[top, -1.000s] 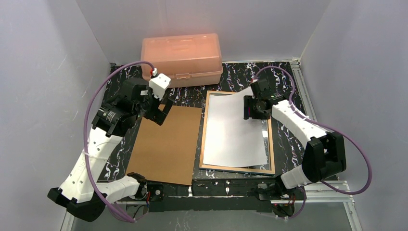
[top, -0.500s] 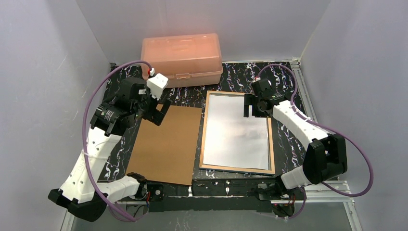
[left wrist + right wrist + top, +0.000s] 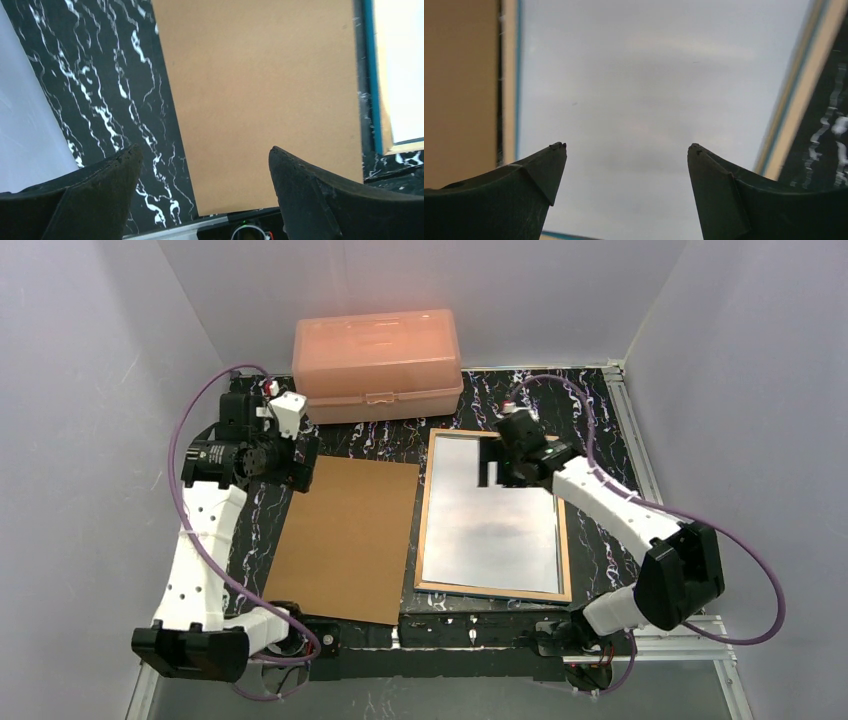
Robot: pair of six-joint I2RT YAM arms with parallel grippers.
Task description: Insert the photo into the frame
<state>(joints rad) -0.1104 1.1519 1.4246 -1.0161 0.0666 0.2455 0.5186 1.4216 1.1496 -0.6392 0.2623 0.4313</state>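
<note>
The photo (image 3: 490, 530) lies in the frame (image 3: 424, 510), print side hidden.

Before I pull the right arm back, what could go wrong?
The right tool hangs open over the photo, which lies loose in the frame; a dragging fingertip could shift it. The board, beside the frame under the open left tool, could knock the photo askew when laid on.

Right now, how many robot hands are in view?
2. The left hand is above the far left corner of the brown board; the right hand is above the far end of the frame. Both are open.
</note>
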